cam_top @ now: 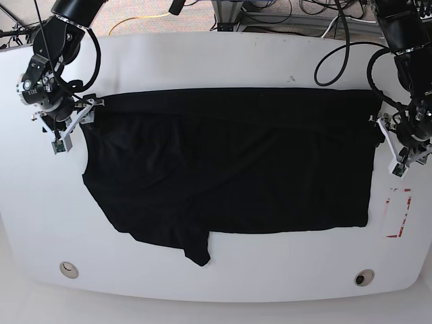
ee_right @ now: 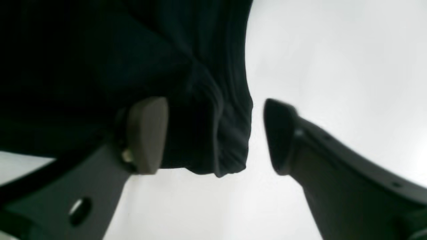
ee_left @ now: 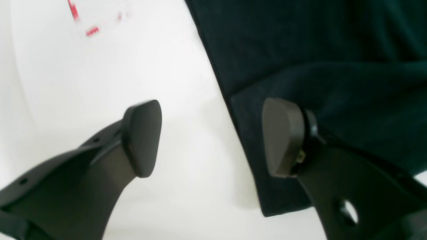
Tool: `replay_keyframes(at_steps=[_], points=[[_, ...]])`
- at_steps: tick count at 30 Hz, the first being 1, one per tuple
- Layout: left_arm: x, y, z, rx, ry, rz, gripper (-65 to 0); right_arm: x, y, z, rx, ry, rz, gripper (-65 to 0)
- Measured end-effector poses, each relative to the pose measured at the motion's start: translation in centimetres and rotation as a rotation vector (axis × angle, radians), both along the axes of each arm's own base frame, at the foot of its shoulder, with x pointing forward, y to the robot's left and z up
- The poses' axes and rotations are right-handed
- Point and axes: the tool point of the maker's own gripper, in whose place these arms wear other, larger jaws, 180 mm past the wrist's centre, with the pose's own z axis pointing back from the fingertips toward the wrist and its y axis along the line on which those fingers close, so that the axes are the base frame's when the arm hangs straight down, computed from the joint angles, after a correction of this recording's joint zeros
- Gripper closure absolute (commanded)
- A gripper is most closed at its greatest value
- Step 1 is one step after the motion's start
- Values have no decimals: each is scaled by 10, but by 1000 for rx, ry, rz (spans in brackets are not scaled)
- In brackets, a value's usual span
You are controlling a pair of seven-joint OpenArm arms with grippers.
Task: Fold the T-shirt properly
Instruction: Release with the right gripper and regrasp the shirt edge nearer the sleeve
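I have the black T-shirt (cam_top: 229,162) lying folded lengthwise across the white bench (cam_top: 216,61). My left gripper (ee_left: 211,138) and right gripper (ee_right: 215,136) both stand wide at its opposite top corners, each straddling the fabric edge and pinching nothing.

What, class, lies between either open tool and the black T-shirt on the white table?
Nothing visible. The left tool straddles the T-shirt edge, one pad over cloth, one over bare table. The right tool brackets a bunched corner. No other object lies between them.
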Motion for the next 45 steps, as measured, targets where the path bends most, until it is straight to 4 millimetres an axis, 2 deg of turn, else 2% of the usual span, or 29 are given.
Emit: replay_keyframes(at_steps=[3,5,7,10,14,21,23,26,28,34,37,39,42,45], points=[[-2,-7,-5,-14,12,-16,-439,-5,0,8,-18,-17,1,-545],[-6,-11,-12,-30,23,-18,-439,-9,-8,16,-21,-50,-42,-545],[-18,-16,-27,-52,62,-11,-439,-13,-12,17,-42,-46,-52,-545],[-34,-25,-45,-73,114,-2,-439,-3,6,19,-18,-71,6,-545],[-37,-36,-55,-86,107,-4,-439,16,31,25,56,-134,8,-545],[-43,-48,-70,-66,123,5,-439,58,89,9,173,-133,150,-544],[-43,-49,-70,-61,122,5,-439,63,94,-1,203,-113,153,-544],[-43,-48,-70,-56,122,5,-439,59,90,-25,225,-48,142,-544],[-43,-47,-71,-57,121,5,-439,60,91,-32,235,-34,141,-544],[-49,-34,-70,-28,135,6,-439,84,119,-16,245,-112,242,-544],[-48,-33,-70,-24,136,8,-439,103,122,-3,254,-158,254,-544],[-49,-34,-70,-25,137,5,-439,116,116,-2,260,-164,247,-544],[-49,-34,-70,-24,135,5,-439,124,100,-14,253,-142,217,-544],[-49,-34,-70,-23,136,5,-439,128,92,-25,273,-118,191,-544]])
